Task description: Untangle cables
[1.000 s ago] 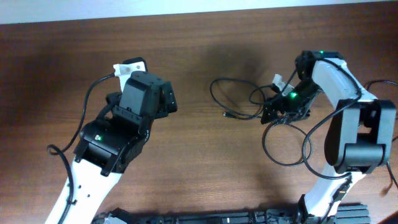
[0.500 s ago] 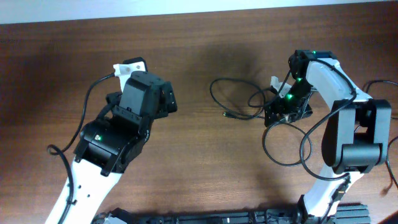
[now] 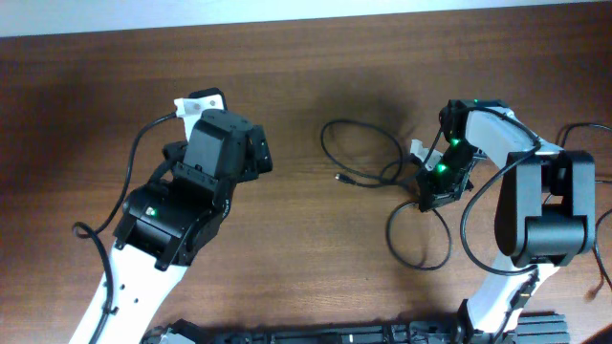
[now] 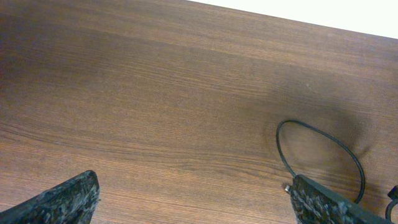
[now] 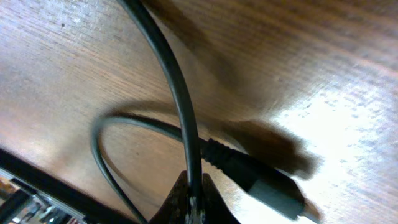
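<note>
Thin black cables lie in loose loops on the brown table, right of centre, with a small plug end pointing left. My right gripper is down among them and shut on one cable, which runs up from between its closed jaws. A thicker plug lies just beside the jaws. A second loop trails toward the front. My left gripper hovers open over bare wood, left of the loop, holding nothing. A metal plug tip shows by its right finger.
The left arm's body fills the front left of the table. The right arm's base stands at the right edge, with its own thick wires beside it. The table's far edge meets a pale wall.
My right gripper has closed on a cable and shifted slightly toward the front. The loops have followed, the front loop sliding left. The left arm has not moved.
</note>
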